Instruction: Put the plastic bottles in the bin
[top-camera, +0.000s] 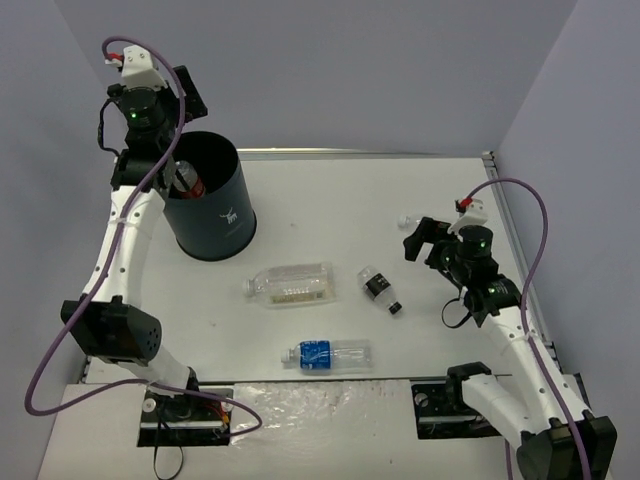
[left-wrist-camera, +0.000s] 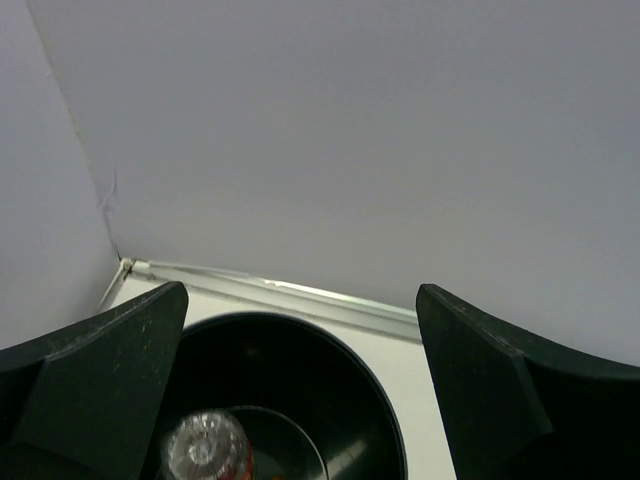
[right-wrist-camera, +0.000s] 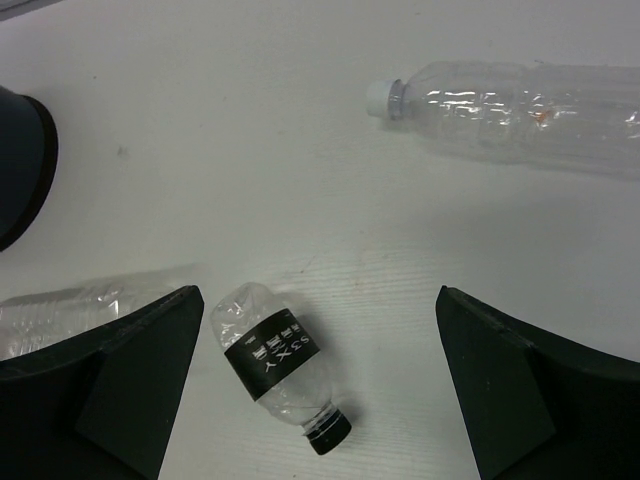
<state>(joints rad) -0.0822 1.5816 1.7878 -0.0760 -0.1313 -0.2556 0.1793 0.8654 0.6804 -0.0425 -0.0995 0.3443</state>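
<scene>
Risk sits with the right gripper (right-wrist-camera: 317, 345), its jaws wide and empty just short of the black-label bottle (right-wrist-camera: 272, 365). The bottle lies on its side on the smooth white table (top-camera: 330, 200) and could roll or squirt out of a pinch. The left gripper (left-wrist-camera: 300, 370) hangs open and empty above the bin (top-camera: 215, 225), which holds a red-label bottle (left-wrist-camera: 205, 450). A ribbed bottle (top-camera: 290, 283) and a blue-label bottle (top-camera: 330, 353) lie on the table. Plain grey walls close it in.

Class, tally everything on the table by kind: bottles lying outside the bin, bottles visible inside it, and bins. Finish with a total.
Bottles lying outside the bin: 4 (two clear bottles, black-label bottle, blue-label bottle)
Bottles visible inside it: 1 (red-label bottle)
Bins: 1
Total: 6
</scene>
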